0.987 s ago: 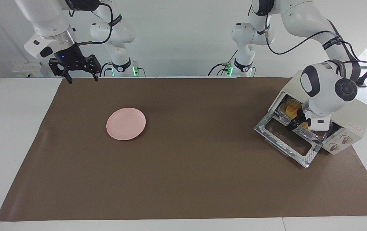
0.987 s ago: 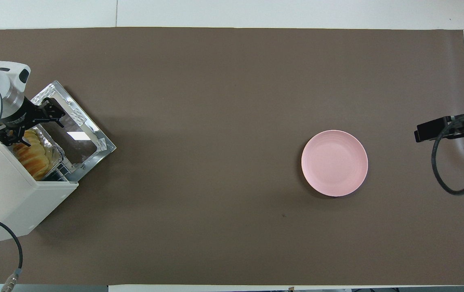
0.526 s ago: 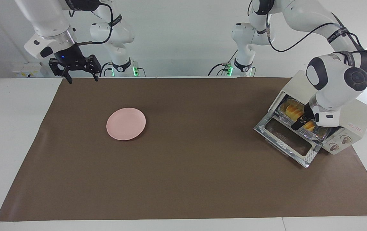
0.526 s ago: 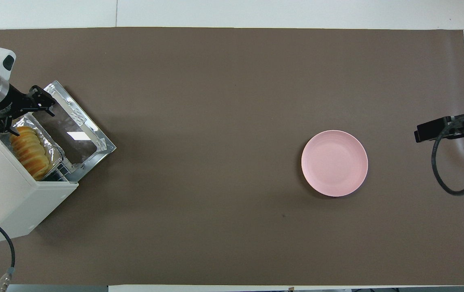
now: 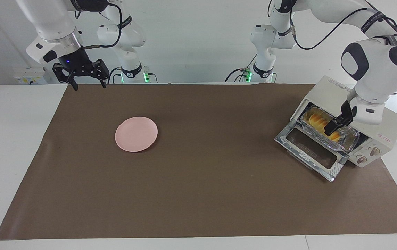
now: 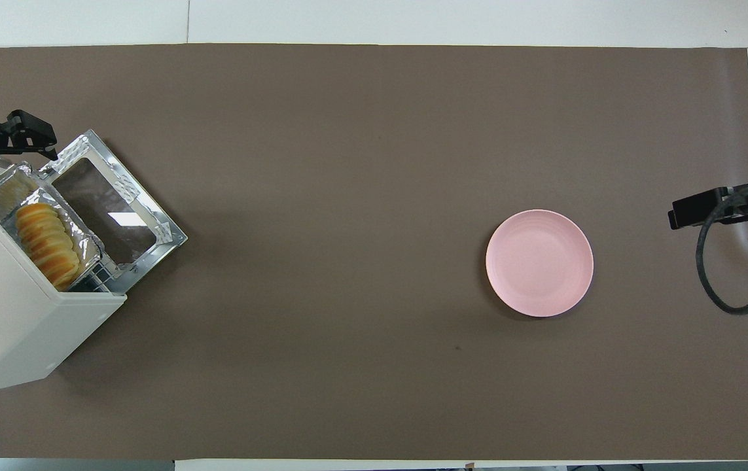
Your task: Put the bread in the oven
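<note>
The bread (image 5: 320, 122) is seen as a row of yellow-orange slices lying in a foil tray (image 5: 349, 139), and the tray rests in the mouth of the oven (image 5: 382, 128), on the rack just inside the opening. The oven is set at the left arm's end of the table (image 5: 198, 222), turned at an angle on the brown mat (image 5: 219, 180), with its glass door (image 5: 307, 151) dropped flat onto the mat in front of it; in the facing view the door lies at about seven o'clock from the bread. Two knobs are seen on the oven's front, at about four o'clock from the tray in that view. The left gripper (image 5: 333, 127) is held in the air over the tray and the open oven mouth, its fingers spread wide and nothing gripped between them; whether a fingertip grazes the foil cannot be told. In the overhead view the left gripper (image 6: 7, 140) shows at about eleven o'clock from the bread (image 6: 46, 243). The right gripper (image 5: 88, 84) is held up over the middle of the mat's edge at the right arm's end, where that arm waits, with its fingers wide apart and empty. A pink plate (image 5: 136, 134) lies empty on the mat, well apart from the oven, at about five o'clock from the right gripper in the facing view.
</note>
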Controlling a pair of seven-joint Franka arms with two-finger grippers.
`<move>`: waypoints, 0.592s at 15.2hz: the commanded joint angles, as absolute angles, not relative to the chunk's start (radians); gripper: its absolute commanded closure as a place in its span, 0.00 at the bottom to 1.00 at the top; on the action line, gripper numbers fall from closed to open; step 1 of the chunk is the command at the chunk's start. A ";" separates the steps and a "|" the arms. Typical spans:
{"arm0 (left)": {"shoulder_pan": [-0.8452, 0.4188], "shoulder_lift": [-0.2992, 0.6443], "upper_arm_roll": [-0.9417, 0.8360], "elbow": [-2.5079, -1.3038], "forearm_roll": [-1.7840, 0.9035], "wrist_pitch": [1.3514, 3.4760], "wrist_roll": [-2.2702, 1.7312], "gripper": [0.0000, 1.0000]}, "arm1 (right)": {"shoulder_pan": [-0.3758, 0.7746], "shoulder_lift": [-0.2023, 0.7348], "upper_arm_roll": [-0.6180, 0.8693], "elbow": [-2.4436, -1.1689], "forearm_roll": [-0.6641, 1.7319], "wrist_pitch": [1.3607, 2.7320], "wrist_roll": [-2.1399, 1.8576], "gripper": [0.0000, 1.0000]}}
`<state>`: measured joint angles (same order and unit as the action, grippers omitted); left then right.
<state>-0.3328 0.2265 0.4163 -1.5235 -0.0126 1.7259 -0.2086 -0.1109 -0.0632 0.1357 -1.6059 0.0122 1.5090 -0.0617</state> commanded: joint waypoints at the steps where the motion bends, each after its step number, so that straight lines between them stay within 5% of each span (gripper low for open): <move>1: -0.322 0.134 0.420 -1.569 -0.005 1.700 -0.065 0.00 | -0.129 -0.084 0.143 -1.624 0.005 1.494 -0.094 0.00; 9: -0.325 0.067 0.414 -1.569 -0.064 1.700 -0.034 0.00 | -0.127 -0.084 0.143 -1.624 0.005 1.486 -0.095 0.00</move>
<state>-0.3176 0.0778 0.4147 -1.5607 -0.0337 1.6875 -0.0466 -0.1118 -0.0637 0.1343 -1.6059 0.0122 1.4943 -0.0617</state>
